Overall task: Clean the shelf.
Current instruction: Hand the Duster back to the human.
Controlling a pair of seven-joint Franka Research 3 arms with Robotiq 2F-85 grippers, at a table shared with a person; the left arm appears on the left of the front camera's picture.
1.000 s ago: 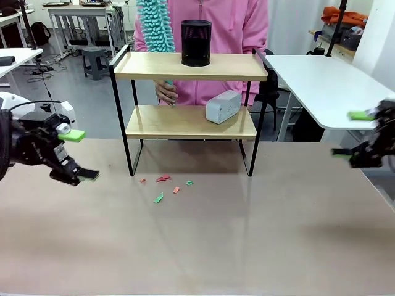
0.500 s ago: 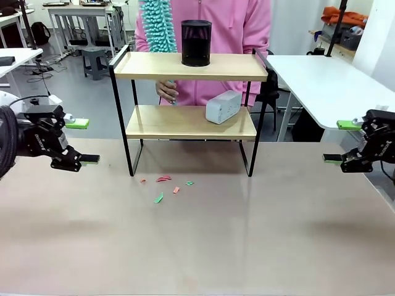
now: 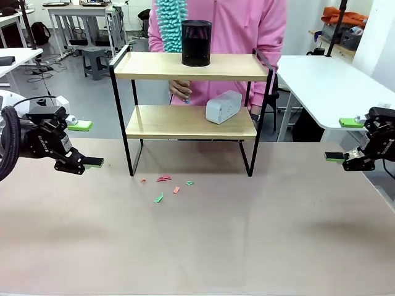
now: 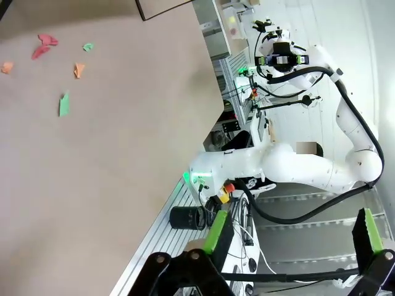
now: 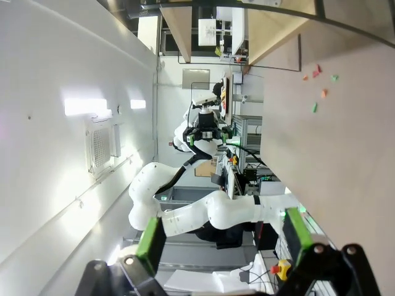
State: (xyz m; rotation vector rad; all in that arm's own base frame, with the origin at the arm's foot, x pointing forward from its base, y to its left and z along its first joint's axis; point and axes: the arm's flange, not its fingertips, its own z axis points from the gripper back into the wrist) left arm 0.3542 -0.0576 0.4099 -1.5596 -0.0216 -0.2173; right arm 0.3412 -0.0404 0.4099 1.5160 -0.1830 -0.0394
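The table (image 3: 203, 246) fills the lower half of the front view, its tan top bare apart from a few items near the middle. The shelf (image 3: 190, 121) stands upper centre, on the far part of the table, with 2 light wooden boards in a thin black frame. A person in a pink top (image 3: 247, 28) stands just behind it, at top centre, one hand (image 3: 181, 90) showing between the boards and gripping a teal fluffy duster (image 3: 171, 21) that rises above the upper board. A black cylindrical container (image 3: 196, 42) sits on the top board; a white box-shaped item (image 3: 223, 106) lies tilted on the lower board, right of centre. The left tool (image 3: 86, 144) hangs at the left edge of the frame, fingers spread and holding nothing, well apart from the shelf and about level with its bottom board. The right tool (image 3: 343, 139) hangs at the right edge, likewise spread and holding nothing, well apart from the shelf on its other side. Small paper scraps (image 3: 165, 185), red, orange and green, lie on the table just in front of the shelf's left legs, centre-left of the frame.
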